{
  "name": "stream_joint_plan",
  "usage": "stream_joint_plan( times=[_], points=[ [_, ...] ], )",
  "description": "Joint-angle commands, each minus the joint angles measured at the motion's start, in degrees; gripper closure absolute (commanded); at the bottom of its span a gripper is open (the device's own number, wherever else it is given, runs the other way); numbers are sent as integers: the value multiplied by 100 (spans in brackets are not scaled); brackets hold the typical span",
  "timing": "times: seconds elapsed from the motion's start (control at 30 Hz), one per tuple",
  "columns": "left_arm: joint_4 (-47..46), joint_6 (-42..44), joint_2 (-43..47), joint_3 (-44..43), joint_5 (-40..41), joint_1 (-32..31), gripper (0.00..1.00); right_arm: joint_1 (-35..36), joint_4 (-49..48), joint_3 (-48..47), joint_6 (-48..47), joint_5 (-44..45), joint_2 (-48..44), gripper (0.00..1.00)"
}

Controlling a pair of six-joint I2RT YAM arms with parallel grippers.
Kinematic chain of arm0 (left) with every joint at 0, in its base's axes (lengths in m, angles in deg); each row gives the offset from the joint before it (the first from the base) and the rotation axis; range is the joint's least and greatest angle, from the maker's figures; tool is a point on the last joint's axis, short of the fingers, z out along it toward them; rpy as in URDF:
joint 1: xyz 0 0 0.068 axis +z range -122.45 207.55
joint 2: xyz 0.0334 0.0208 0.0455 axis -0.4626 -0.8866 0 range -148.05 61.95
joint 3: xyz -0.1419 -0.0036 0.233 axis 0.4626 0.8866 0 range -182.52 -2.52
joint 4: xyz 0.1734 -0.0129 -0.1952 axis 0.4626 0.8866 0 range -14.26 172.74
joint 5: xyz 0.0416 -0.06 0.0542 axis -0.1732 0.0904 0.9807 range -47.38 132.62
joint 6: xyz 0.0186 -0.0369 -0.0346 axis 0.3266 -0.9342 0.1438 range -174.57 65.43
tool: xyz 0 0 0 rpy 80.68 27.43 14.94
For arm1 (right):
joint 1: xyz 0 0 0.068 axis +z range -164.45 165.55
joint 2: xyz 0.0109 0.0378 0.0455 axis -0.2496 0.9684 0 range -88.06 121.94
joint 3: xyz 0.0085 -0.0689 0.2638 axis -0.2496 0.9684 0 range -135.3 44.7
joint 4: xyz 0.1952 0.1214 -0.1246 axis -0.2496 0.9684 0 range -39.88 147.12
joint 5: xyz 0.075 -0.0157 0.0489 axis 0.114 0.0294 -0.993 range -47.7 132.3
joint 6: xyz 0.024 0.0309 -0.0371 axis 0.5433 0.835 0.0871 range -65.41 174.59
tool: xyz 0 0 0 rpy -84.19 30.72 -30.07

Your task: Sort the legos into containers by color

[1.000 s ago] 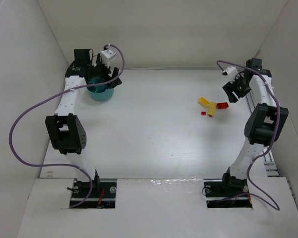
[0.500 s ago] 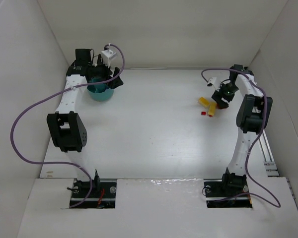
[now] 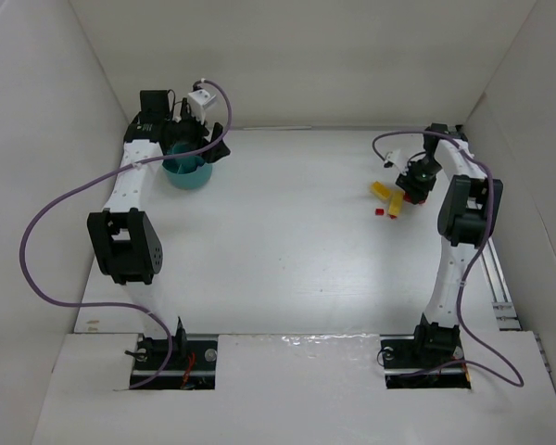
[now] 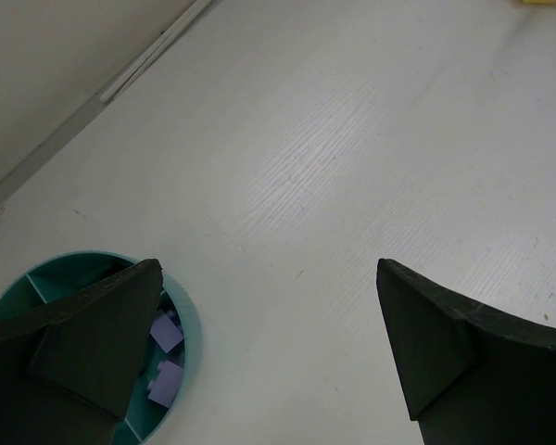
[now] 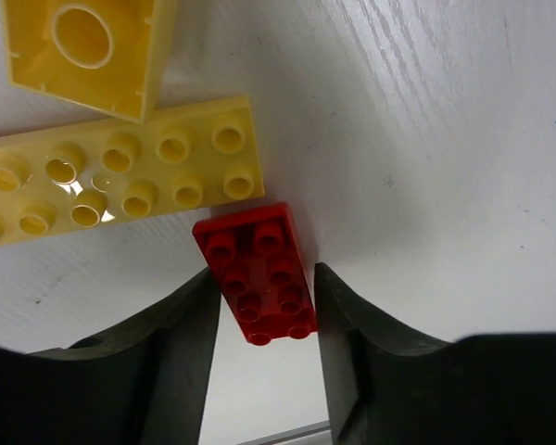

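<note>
1. Right claw (image 3: 413,184) has swung in from the far right edge and dropped onto the brick pile. Left claw (image 3: 200,148) has barely shifted and hangs over the bowl (image 3: 187,174).
2. Right claw (image 5: 262,295): jaws narrowed to about one brick's width. A red brick (image 5: 258,278) lies flat on the table (image 5: 426,139) between them, one finger along each long side. Whether they already press it, I cannot tell. It is not lifted.
3. Just ahead of the right fingertips, touching the red brick's far end: a long yellow brick (image 5: 120,181). Beyond that, an oblong yellow brick (image 5: 88,51) lying studs down.
4. Left claw (image 4: 267,269): jaws wide apart, holding nothing. The bowl (image 4: 190,320) sits under its left finger, with purple bricks (image 4: 165,380) in one compartment.
5. Step in hand, as I judge it: picking the red brick.
6. Next move calls for a firm squeeze, then a straight lift so the long yellow brick is not dragged along. After that, a carry across to the bowl and a drop into a compartment without purple.
</note>
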State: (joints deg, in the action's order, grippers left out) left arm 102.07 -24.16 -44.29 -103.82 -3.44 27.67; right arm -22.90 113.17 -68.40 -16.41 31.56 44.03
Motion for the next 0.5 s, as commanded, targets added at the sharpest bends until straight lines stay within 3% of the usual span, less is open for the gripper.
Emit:
stream_joint_plan(
  times=[0.0, 0.07, 0.2, 0.33, 0.47],
  points=[
    [-295, -88, 173, 40, -113, 32, 0, 10, 147, -152, -116, 81, 45, 51],
    [-295, -140, 173, 40, -113, 32, 0, 10, 147, -90, -116, 81, 45, 57],
    [-540, -422, 173, 118, -236, 32, 0, 10, 207, -133, 209, -270, -174, 79],
    [-848, -949, 252, 347, -972, 173, 0, 273, 524, -503, 981, -1446, -701, 83],
    [-909, -1615, 77, 286, -1684, 173, 0, 878, -466, -47, 2079, -2475, -1615, 85]
  ],
)
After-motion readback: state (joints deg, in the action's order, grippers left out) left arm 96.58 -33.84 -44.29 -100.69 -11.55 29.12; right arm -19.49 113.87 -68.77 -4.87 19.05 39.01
